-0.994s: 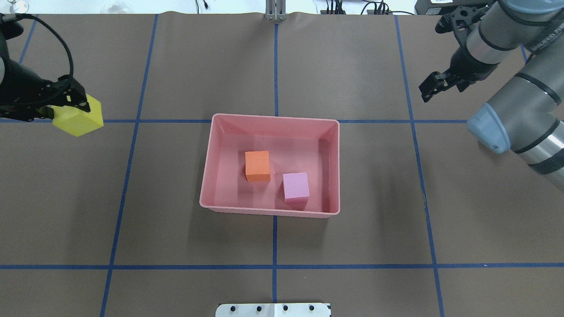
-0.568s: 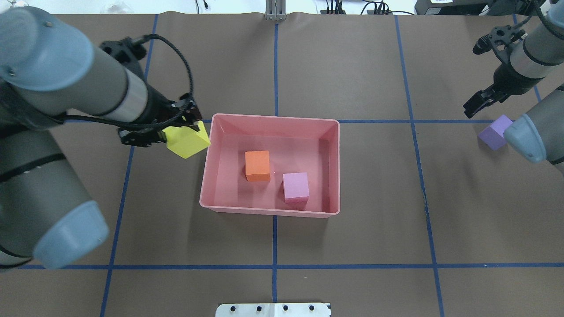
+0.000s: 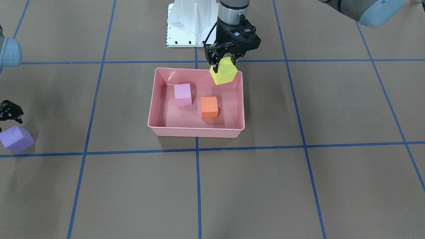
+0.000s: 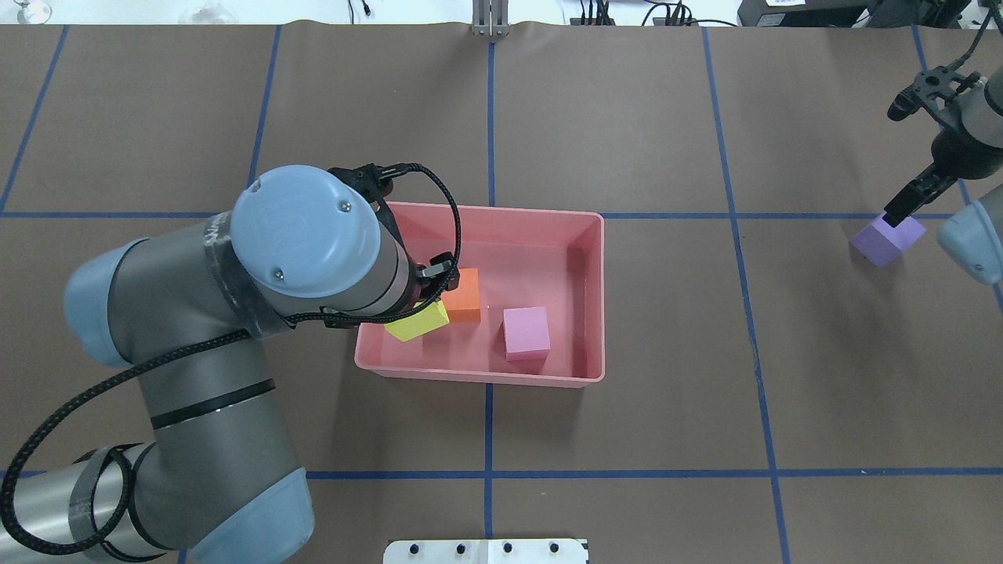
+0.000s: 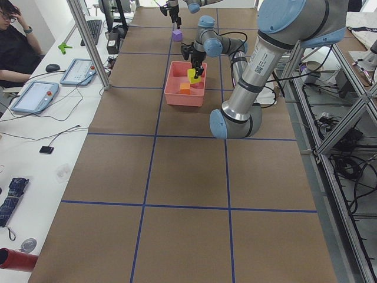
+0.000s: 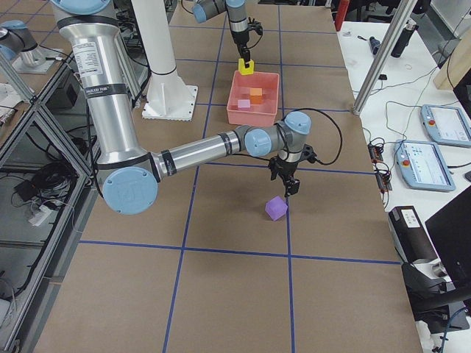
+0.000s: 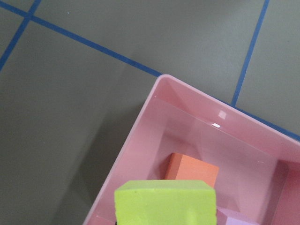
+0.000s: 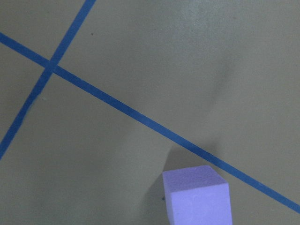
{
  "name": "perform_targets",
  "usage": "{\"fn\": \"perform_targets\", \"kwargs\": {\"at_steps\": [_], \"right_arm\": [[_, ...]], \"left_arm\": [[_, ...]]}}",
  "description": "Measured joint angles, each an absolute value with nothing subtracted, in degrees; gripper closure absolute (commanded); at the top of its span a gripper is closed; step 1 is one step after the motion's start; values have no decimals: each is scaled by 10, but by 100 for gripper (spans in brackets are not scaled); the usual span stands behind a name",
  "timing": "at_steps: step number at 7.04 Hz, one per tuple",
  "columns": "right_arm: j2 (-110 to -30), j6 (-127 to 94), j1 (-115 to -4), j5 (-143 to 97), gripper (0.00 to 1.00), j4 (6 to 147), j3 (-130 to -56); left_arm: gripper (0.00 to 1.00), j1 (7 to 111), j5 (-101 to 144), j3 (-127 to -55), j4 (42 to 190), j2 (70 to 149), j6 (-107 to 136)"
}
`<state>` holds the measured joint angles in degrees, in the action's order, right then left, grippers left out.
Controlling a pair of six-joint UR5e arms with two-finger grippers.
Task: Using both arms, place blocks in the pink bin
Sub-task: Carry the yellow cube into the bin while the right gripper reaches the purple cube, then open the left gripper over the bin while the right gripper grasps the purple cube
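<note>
yellow block (image 3: 225,75) clamped in left claw (image 3: 223,65) over pink bin (image 3: 196,132); right claw (image 4: 901,211) near purple block (image 4: 884,241), grip unclear.

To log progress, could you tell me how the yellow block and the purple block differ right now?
The yellow block is clamped in the left gripper, lifted and tilted over a corner of the pink bin; the purple block rests on the table, far outside the bin, near the right gripper. Both are same-sized matte cubes not yet lying in the bin.

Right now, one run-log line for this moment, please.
left arm: jaws shut on matte yellow cube over salmon-pink plastic bin | in bin: orange cube, pale pink cube | right arm: above purple cube, ungripped
</note>
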<state>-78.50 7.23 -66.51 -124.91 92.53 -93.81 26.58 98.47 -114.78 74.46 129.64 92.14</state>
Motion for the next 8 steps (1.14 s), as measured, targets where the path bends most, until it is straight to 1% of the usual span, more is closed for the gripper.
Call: {"fn": "perform_targets", "kwargs": {"at_steps": [2, 5, 8], "right_arm": [[-784, 114, -673, -1262, 1, 903, -888], [-776, 121, -660, -1273, 1, 831, -812], [-768, 118, -657, -1307, 1, 819, -805]], "left_arm": [[0, 251, 963, -1147, 743, 1301, 918], [0, 250, 961, -1148, 741, 1305, 917], [0, 253, 961, -1148, 739, 1303, 917]]}}
